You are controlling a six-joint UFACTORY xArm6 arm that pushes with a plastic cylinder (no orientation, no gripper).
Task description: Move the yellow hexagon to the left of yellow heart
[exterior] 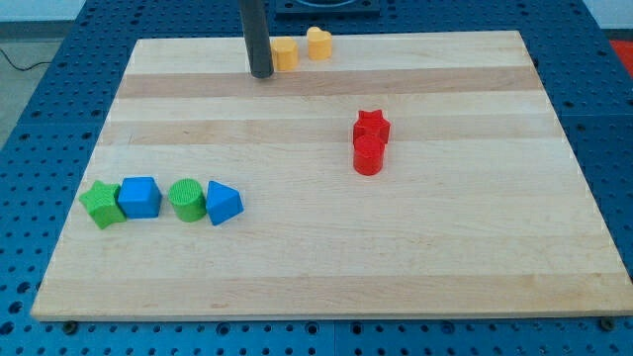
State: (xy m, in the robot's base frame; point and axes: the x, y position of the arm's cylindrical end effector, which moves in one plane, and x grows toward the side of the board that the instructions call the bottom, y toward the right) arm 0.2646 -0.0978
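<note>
My tip [261, 73], a bare rod holding nothing, is touching the yellow hexagon [285, 53] on its left; the yellow heart [317, 43] is sitting just right.

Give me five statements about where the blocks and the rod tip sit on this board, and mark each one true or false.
1. My tip is just to the view's left of the yellow hexagon. True.
2. The yellow heart lies at the view's bottom edge of the board. False: it sits near the view's top edge, to the right of the yellow hexagon.
3. The red star and red cylinder are close together. True.
4. The blue cube sits alone at the view's right. False: it is at the view's left, between the green star and green cylinder.
5. The blue triangle is next to the green cylinder. True.
</note>
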